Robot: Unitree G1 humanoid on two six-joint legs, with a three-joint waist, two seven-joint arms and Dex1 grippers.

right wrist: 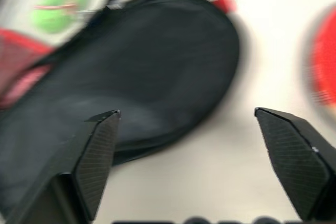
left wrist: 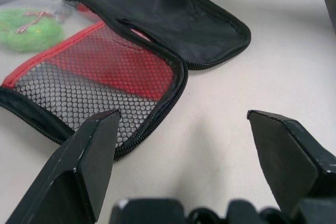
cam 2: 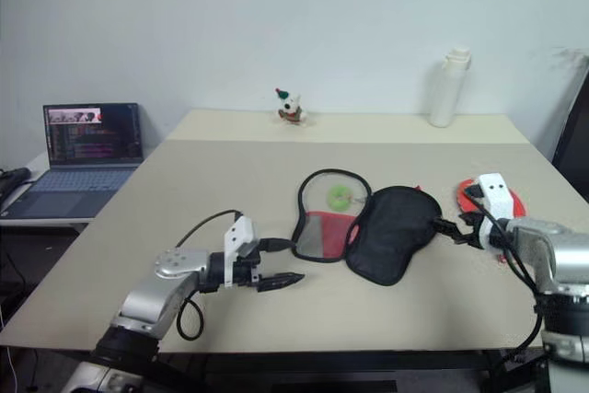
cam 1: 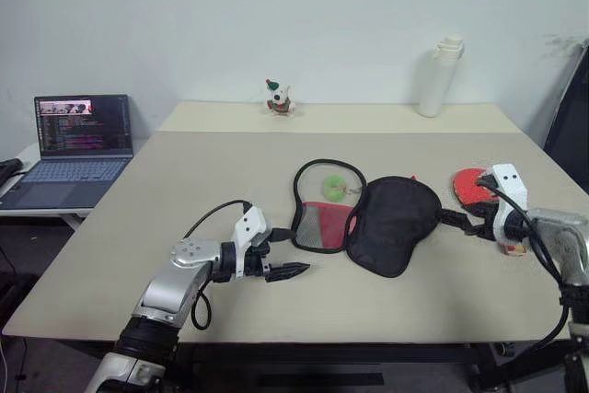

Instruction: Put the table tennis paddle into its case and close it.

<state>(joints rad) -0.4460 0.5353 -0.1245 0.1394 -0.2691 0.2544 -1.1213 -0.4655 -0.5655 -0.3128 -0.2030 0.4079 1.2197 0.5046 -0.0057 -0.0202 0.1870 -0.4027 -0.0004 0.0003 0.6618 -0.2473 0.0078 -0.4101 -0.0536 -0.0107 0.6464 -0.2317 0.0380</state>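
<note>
The case lies unzipped and spread flat at the table's middle. Its black half is on the right. Its red mesh half is on the left, with a green fuzzy charm on it. The table tennis paddle lies to the right of the case, red face up, partly hidden behind my right wrist. My right gripper is open, just off the black half's right edge and pointing at it. My left gripper is open and empty, low over the table by the mesh half's near corner.
An open laptop stands on a side table at the left. A white bottle and a small toy figure stand at the far edge of the table. A dark object stands off the table's right side.
</note>
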